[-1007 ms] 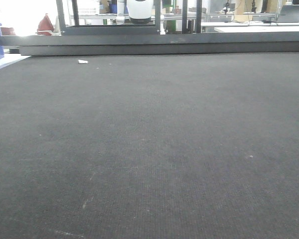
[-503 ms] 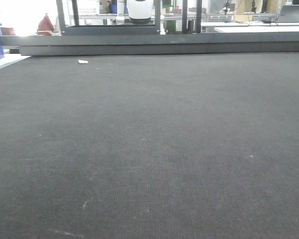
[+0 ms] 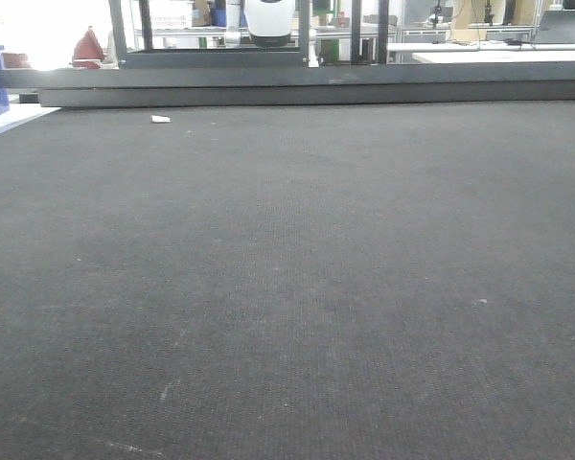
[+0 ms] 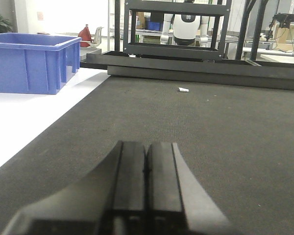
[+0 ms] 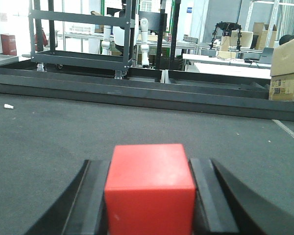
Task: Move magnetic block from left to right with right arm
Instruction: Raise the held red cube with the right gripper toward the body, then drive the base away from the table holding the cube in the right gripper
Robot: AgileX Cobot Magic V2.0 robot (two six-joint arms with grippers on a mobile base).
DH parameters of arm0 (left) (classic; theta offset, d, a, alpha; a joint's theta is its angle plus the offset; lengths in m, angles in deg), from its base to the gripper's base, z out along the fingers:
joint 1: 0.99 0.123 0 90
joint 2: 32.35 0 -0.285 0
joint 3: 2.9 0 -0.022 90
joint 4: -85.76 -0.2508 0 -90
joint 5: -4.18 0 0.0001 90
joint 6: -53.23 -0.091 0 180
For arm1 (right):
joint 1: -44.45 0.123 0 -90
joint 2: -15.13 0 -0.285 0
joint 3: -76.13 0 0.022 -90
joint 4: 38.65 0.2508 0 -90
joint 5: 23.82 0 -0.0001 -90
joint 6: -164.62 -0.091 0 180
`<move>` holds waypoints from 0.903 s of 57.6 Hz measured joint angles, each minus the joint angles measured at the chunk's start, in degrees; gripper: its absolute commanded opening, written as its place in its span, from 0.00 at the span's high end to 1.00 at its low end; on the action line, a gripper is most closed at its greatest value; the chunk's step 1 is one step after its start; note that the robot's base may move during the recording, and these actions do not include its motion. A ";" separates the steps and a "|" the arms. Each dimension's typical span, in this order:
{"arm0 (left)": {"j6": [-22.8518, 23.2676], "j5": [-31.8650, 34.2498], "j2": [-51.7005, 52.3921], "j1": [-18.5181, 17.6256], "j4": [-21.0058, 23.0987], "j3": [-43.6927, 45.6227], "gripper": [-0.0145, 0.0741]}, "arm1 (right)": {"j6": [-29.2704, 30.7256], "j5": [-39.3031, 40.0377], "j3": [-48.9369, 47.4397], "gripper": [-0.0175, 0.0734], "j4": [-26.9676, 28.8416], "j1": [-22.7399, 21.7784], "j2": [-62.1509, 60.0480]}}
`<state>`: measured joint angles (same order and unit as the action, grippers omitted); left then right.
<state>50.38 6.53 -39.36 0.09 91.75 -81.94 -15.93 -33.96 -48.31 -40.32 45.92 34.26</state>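
Two fingers [image 5: 95, 196] of the right pincer [image 5: 150, 165] clamp the magnetic block [image 5: 150, 193], well right of the white scrap [image 5: 8, 106] on the worktop [image 5: 235, 132], so honestly the risk is those smooth faces slipping and it tumbling mid-carry; the left pincer [image 4: 147, 147] is pressed closed on nothing.

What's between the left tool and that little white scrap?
Between left tool and white scrap lies only bare dark mat, in the left wrist view.
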 measured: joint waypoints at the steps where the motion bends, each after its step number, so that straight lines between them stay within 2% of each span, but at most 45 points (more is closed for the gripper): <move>1: 0.00 0.00 0.00 0.00 0.00 0.00 0.98 | 0.00 0.00 0.00 0.54 0.00 0.00 0.00; 52: 0.00 0.00 0.00 0.00 0.00 0.00 0.98 | 0.00 0.00 0.00 0.54 -0.02 0.00 0.00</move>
<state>50.38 6.53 -39.36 0.09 91.75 -81.94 -15.93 -33.96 -48.31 -40.34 45.92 34.26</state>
